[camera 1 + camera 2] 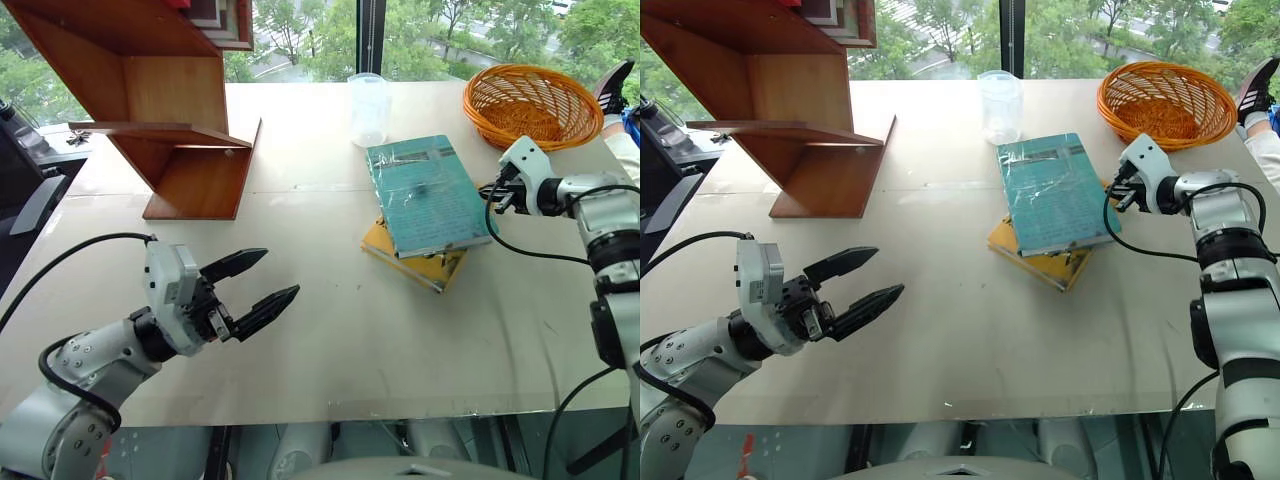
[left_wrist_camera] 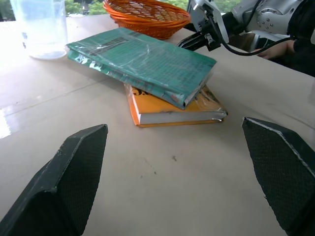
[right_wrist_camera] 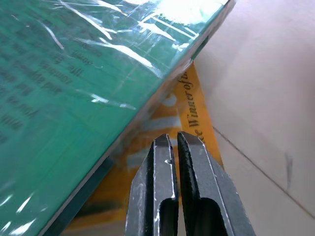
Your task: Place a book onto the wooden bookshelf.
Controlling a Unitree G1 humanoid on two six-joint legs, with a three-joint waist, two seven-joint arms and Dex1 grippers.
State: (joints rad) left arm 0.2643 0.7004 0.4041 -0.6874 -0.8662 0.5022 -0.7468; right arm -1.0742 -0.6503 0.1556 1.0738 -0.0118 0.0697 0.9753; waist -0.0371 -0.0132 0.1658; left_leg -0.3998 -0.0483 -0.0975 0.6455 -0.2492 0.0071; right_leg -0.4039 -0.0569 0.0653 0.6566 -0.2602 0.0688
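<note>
Book (image 1: 428,195) lying on a yellow book (image 1: 420,263), unheld.
Right gripper (image 3: 176,142), jaws closed, is nearing its right edge; should open first. Left gripper (image 1: 262,285) is waiting, jaws open.

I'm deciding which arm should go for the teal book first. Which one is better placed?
Right, probably. The right gripper, fingers shut, sits by the edge of the book, which lies on a yellow book. The open left gripper is well away.

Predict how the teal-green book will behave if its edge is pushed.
The teal-green book likely slides: its plastic wrap looks glossy. Thin, it may flex slightly. Resting askew on the yellow book, it could pivot or tip off.
</note>
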